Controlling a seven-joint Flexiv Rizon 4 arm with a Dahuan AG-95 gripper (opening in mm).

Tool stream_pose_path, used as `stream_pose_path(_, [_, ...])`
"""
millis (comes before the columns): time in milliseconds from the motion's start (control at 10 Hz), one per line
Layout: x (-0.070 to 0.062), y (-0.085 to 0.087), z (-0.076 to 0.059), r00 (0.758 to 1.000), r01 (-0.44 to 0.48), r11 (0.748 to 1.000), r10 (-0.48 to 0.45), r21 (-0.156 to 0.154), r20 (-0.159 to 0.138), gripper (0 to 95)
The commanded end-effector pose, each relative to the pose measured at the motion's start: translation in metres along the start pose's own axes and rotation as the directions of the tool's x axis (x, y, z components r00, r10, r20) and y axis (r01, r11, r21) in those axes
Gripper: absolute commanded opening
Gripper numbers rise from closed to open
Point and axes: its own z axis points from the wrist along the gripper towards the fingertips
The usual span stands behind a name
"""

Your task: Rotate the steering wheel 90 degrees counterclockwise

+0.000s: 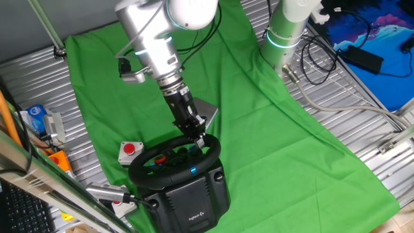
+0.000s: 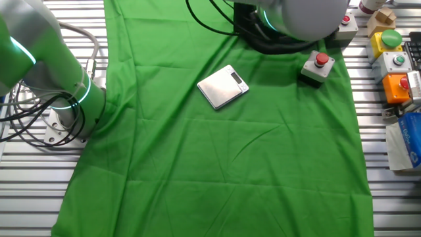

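The black steering wheel (image 1: 150,162) stands on its boxy black base (image 1: 194,200) at the front of the green cloth in one fixed view. Its hub shows red buttons and a blue light. My gripper (image 1: 200,140) reaches down from the silver arm onto the far right part of the rim, and its fingers look closed around the rim. In the other fixed view the arm's body hides the wheel and the gripper at the top edge.
A flat silver digital scale lies behind the wheel. A small red push button on a white box (image 1: 130,151) (image 2: 318,66) sits left of the wheel. A second arm's base (image 1: 284,32) (image 2: 62,92), cables and more button boxes (image 2: 395,62) ring the cloth.
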Motion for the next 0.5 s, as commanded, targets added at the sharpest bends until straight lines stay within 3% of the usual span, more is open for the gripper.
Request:
stream_pose_path(100, [0.0048,0.0044,-0.0063,0.994,-0.103,0.994,0.102,-0.032,-0.030,0.0])
stream_pose_path(300, [0.0056,0.0072,-0.0080,0.989,-0.144,0.988,0.142,-0.054,-0.030,0.0])
stream_pose_path(500, [0.0009,0.0081,-0.0123,0.988,-0.145,0.988,0.142,-0.047,-0.064,0.0])
